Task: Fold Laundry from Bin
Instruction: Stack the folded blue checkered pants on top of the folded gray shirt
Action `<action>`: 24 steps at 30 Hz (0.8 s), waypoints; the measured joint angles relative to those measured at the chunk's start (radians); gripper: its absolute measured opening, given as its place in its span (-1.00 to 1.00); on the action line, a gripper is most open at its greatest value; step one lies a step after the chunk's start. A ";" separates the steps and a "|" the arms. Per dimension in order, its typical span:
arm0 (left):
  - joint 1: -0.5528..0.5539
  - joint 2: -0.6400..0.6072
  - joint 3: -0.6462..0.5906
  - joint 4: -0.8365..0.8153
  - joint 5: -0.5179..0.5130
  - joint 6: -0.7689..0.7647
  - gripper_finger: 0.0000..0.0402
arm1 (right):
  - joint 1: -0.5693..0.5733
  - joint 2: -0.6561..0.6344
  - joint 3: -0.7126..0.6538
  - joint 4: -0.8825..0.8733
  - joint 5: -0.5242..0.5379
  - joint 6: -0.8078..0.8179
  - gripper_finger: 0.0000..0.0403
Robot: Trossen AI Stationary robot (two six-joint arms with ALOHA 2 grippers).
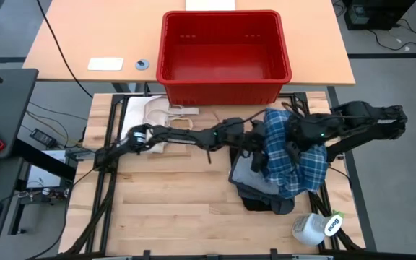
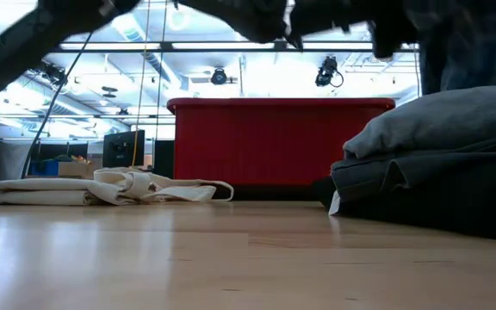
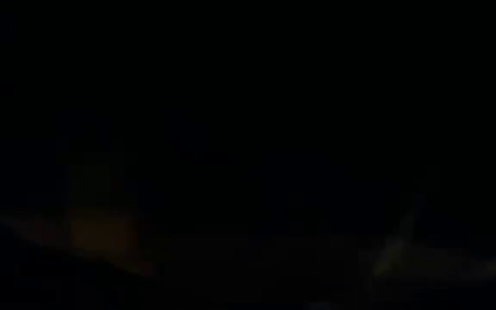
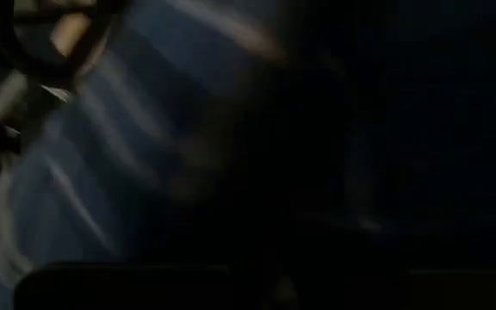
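Observation:
The red bin stands at the table's far edge, and I see nothing inside it. The blue-and-white plaid shirt is bunched up and raised at the right, over a stack with a light grey garment on a dark one. My right gripper is buried in the shirt and shut on it. My left gripper reaches across from the left to the shirt's left edge, its jaws wide. The left wrist view is dark. My right gripper holds the plaid shirt from above, slanting down. Bunched cloth hides the fingers and the part they have. The shirt hangs below the gripper and its lower end reaches the light grey garment. My left gripper is against the shirt's left edge; whether it touches the cloth cannot be told.
A cream-white cloth with strap loops lies flat at the far left, in front of the bin. A white bottle lies at the near right corner. Bare wood fills the near left and the middle of the table.

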 joint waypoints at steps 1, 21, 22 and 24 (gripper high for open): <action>-0.001 0.031 0.023 0.000 0.000 -0.019 0.94 | 0.000 0.001 0.000 -0.026 -0.012 0.009 -0.71; -0.046 0.289 0.316 0.066 -0.029 -0.057 0.94 | -0.002 0.029 -0.001 -0.100 -0.052 0.112 -0.71; -0.042 0.288 0.316 0.034 -0.029 -0.049 0.94 | -0.002 0.040 -0.004 -0.098 -0.037 0.112 -0.71; -0.033 0.287 0.316 -0.045 -0.029 -0.044 0.94 | -0.002 0.063 -0.016 -0.099 -0.021 0.107 -0.71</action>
